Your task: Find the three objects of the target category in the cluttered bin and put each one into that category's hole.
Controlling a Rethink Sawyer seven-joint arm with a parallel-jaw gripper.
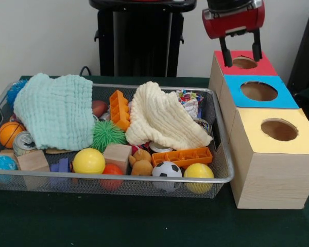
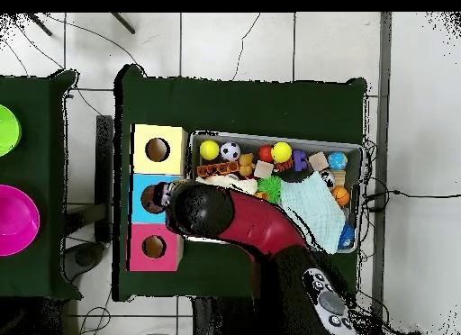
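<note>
Three holes sit in the box at the right of the front view: red [image 1: 244, 62], blue [image 1: 259, 91], yellow [image 1: 279, 129]. Hanging at upper right, just above the blue hole, the gripper [image 1: 241, 50] has its fingers spread and empty. Which category is wanted cannot be told; the bin [image 1: 222, 163] lies down and left of the fingers, so any pick means a reach that way. Two cloths, green [image 1: 56, 110] and cream [image 1: 162, 117], may hide more.
</note>
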